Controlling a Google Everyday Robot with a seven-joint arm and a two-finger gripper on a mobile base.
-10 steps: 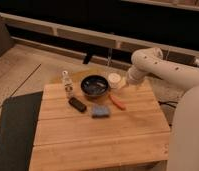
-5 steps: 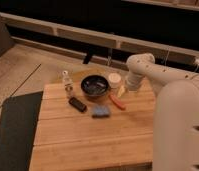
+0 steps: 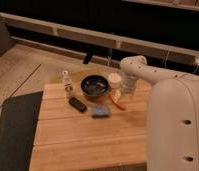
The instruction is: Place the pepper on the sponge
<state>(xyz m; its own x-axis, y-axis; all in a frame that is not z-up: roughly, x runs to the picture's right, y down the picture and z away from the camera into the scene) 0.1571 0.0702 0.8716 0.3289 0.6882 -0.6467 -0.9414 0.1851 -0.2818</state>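
The thin red-orange pepper [image 3: 118, 102] lies on the wooden table [image 3: 83, 140], just right of the dark bowl. To its left, front of the bowl, sits the blue-grey sponge [image 3: 99, 111], flat on the wood and a short gap from the pepper. My gripper [image 3: 125, 90] hangs from the white arm directly above and slightly behind the pepper, close to the table. The pepper's far end is partly covered by the gripper.
A dark bowl [image 3: 95, 85] stands at the back middle, with a white cup [image 3: 114, 80] to its right and a small clear bottle [image 3: 68, 83] to its left. A black rectangular block [image 3: 77, 104] lies left of the sponge. My bulky white arm [image 3: 173, 125] fills the right side.
The arm has swung in and now looms larger on the right. The gripper has come down closer over the pepper. The objects on the table have not moved.
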